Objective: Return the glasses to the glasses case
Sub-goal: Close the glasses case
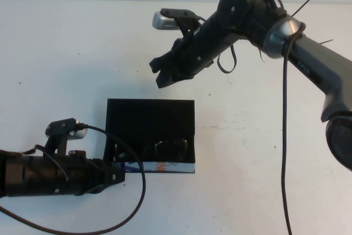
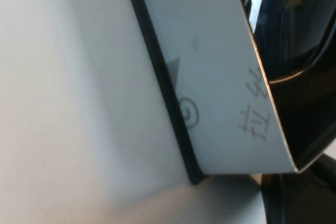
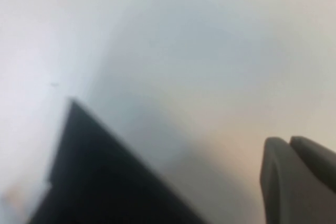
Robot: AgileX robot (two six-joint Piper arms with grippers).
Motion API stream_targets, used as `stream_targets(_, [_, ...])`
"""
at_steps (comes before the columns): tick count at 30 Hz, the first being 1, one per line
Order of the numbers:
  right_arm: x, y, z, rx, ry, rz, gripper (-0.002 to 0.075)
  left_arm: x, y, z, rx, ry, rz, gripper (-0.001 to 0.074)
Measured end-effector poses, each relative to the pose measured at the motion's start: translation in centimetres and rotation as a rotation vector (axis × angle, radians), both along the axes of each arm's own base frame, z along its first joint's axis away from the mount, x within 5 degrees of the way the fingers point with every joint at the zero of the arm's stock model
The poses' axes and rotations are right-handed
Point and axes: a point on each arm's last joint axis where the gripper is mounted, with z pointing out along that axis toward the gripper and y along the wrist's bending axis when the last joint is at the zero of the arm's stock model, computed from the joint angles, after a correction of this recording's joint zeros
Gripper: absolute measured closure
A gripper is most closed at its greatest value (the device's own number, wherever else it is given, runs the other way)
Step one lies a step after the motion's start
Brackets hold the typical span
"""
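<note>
The glasses case point(image 1: 149, 115) lies open in the middle of the table, black inside, with its printed edge nearest me. The glasses point(image 1: 171, 149) rest inside it towards the near wall. My left gripper point(image 1: 116, 172) is at the case's near left corner, shut, outside the near wall. The left wrist view shows the white left wall point(image 2: 220, 87) close up, a dark lens of the glasses point(image 2: 299, 35) behind it, and the fingers outside the case. My right gripper point(image 1: 160, 75) hangs shut and empty above the table just beyond the case. A black corner of the case point(image 3: 105, 177) shows in the right wrist view.
The white table point(image 1: 258, 152) runs back to a wall. The left arm's cable point(image 1: 137, 191) loops over the table in front of the case. The right arm point(image 1: 308, 64) reaches in from the right, above the table.
</note>
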Motion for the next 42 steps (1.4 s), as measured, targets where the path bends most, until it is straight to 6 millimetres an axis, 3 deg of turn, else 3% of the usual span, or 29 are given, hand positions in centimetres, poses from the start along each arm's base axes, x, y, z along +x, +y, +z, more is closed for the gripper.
stream_targets(5, [0.9,-0.5,-2.5,-0.033,0.079,-0.003,0.0734,0.1,0.0,0.0,0.001,-0.002,0.001,0.0739])
stream_targets(10, [0.6,-0.5,-3.5,-0.061,0.155,0.031,0.0734,0.1,0.0,0.0,0.003,-0.003,0.002,0.0739])
stream_targets(27, [0.0,-0.1,-2.6,-0.019,0.185,0.040,0.0734,0.1,0.0,0.0,0.005,-0.003,0.003,0.0739])
stream_targets(33, [-2.8,0.4,-1.2,-0.042,0.204,0.092,0.0734,0.1,0.0,0.0,0.005,-0.003,0.003,0.0739])
stream_targets(38, [-5.5,1.5,-1.5,-0.076,0.239,0.158,0.0734,0.1,0.0,0.0,0.005,-0.003,0.003,0.0739])
stream_targets(42, [-7.3,2.5,-0.7,-0.082,0.234,0.205,0.0734,0.1,0.0,0.0,0.008,-0.003,0.005,0.0739])
